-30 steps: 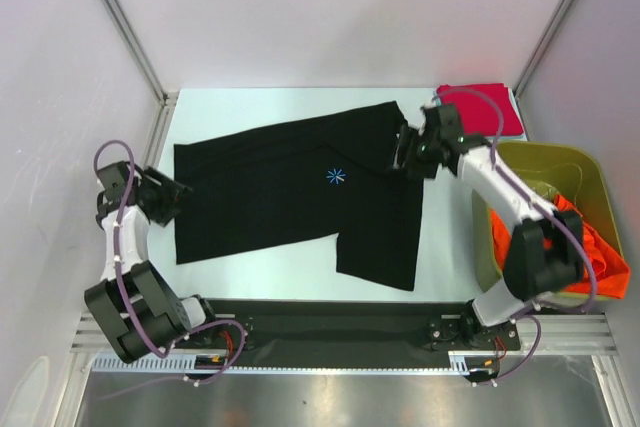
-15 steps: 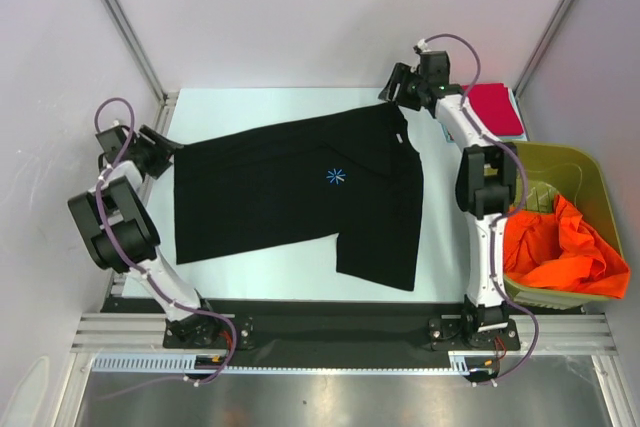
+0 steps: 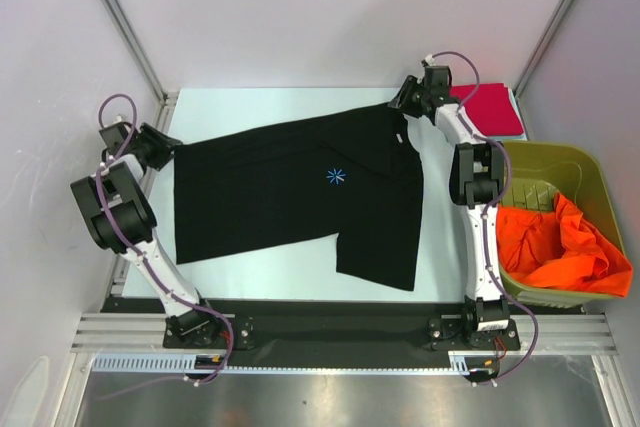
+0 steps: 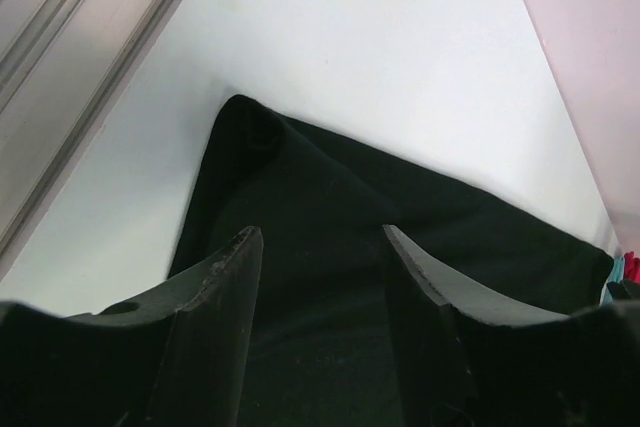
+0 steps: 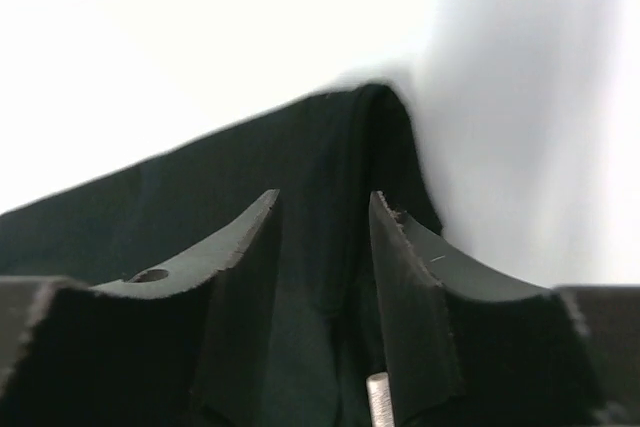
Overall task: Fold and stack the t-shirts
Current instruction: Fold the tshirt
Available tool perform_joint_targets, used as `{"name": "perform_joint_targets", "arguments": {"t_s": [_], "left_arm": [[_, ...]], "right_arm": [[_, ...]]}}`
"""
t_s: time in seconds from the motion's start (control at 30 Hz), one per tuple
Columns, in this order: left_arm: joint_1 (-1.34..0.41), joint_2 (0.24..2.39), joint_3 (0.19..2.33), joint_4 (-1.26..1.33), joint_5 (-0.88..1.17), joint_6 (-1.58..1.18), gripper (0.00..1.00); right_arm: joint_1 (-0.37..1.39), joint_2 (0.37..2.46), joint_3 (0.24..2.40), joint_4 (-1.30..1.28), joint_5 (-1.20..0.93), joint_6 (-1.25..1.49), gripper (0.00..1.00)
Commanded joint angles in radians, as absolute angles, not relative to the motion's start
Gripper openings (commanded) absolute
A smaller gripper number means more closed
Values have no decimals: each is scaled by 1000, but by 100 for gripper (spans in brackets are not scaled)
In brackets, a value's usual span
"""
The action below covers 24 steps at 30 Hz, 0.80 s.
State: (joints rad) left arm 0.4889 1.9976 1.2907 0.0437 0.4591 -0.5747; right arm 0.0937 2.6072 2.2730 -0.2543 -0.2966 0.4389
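Matt black cloth t-shirt (image 3: 280,197), smooth white table (image 3: 260,112), olive plastic bin (image 3: 548,153)

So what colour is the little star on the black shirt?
The small star mark is blue; top view.

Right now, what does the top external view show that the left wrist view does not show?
Only the top view shows the blue asterisk mark, the orange t-shirt in the olive bin, and the right gripper. Only the left wrist view shows the left gripper with its fingers standing apart over a rounded corner of cloth. Both show the black t-shirt lying on the pale table.
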Motion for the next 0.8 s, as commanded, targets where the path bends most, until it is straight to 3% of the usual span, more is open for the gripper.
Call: {"name": "perform_joint_targets", "arguments": {"t_s": [0.0,0.23,0.67,0.73,0.77], "left_arm": [[491,2005,1335,110,494,-587,57],[499,2023,1353,152,509,-624,57],[497,2077,1376,166,537,-658,56],[497,2079,1376,167,538,-658,56],[497,2082,1379,164,537,-657,56]], "right_arm": [[78,2623,2352,-176,-301,457,48],[72,2678,2381,-140,-316,492,48],[75,2750,2418,-58,-321,606,35],[75,2757,2416,-49,-314,617,30],[74,2758,2418,-46,-310,621,20]]}}
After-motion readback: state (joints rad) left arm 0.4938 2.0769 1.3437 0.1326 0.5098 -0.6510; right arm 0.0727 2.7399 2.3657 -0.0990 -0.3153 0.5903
